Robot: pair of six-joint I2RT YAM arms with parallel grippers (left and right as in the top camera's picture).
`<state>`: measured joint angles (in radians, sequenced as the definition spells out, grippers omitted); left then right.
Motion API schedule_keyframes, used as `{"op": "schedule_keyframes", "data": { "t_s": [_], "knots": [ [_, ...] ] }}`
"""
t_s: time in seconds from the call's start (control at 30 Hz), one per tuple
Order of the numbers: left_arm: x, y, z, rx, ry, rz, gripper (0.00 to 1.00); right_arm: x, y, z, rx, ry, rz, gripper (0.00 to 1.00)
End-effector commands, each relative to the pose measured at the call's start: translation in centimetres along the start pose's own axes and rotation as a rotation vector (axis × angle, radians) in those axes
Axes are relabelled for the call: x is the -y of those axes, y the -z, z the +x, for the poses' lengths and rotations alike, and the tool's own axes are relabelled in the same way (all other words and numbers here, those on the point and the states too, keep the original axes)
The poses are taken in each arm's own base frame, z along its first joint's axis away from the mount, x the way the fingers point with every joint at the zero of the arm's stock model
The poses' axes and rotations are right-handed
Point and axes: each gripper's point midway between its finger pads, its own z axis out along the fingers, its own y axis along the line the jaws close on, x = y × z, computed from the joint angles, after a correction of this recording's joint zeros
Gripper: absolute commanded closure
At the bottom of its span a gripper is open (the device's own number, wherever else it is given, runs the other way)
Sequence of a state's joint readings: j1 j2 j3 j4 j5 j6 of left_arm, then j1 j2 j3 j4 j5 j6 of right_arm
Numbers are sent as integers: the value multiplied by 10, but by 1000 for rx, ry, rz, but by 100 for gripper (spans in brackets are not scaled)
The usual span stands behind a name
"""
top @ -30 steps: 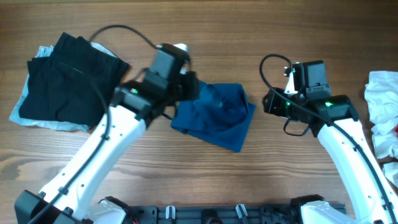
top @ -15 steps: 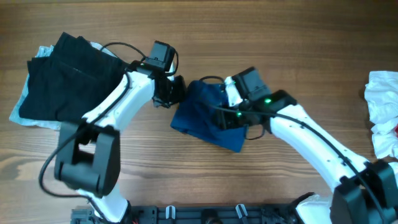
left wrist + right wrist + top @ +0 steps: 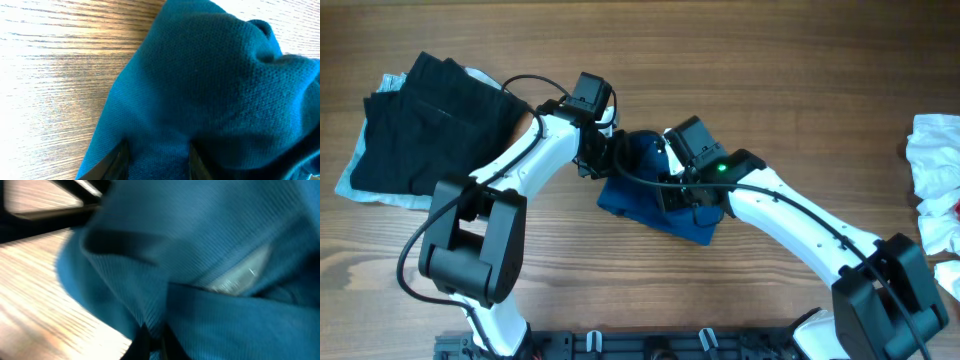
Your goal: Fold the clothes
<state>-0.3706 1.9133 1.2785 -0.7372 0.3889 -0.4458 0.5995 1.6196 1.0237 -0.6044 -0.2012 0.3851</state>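
Note:
The deep-blue garment (image 3: 638,206) lies crumpled at the table's middle. It fills the left wrist view (image 3: 210,75) and the right wrist view (image 3: 225,240). My left gripper (image 3: 605,156) sits at its upper left edge. In its own view the left gripper (image 3: 157,157) has its dark fingers (image 3: 119,161) apart, with blue cloth lying between them. My right gripper (image 3: 670,192) is down on the middle of the garment. In the right wrist view this gripper (image 3: 155,332) is shut, pinching a raised fold of the blue cloth.
A folded black garment (image 3: 430,125) lies at the far left on a pale blue one (image 3: 360,185). White-and-red clothes (image 3: 935,165) are heaped at the right edge. The wooden table (image 3: 770,60) runs bare along the back.
My right arm has swung left from beside the blue garment onto it and shut on a fold. My left arm has shifted to the garment's upper left edge, its jaws a little wider.

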Motion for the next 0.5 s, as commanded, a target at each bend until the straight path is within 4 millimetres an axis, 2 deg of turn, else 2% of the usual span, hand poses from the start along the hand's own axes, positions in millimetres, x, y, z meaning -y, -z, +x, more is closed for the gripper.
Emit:
{"op": "schedule_keyframes", "data": {
  "t_s": [0.0, 0.1, 0.13, 0.23, 0.47],
  "knots": [
    [1, -6, 4, -8, -35, -23, 62, 31, 15, 0, 48, -196, 182, 96],
    [-6, -12, 9, -18, -33, -53, 64, 48, 45, -1, 125, -291, 275, 96],
    [-12, -14, 11, -18, -30, -79, 66, 60, 60, 3, 153, -327, 332, 96],
    [-22, -19, 20, -39, -21, -104, 76, 93, 85, 27, 149, -444, 506, 96],
    [-56, -25, 52, -126, 52, -221, 96, 113, 74, 78, -18, -437, 599, 94]
  ]
}}
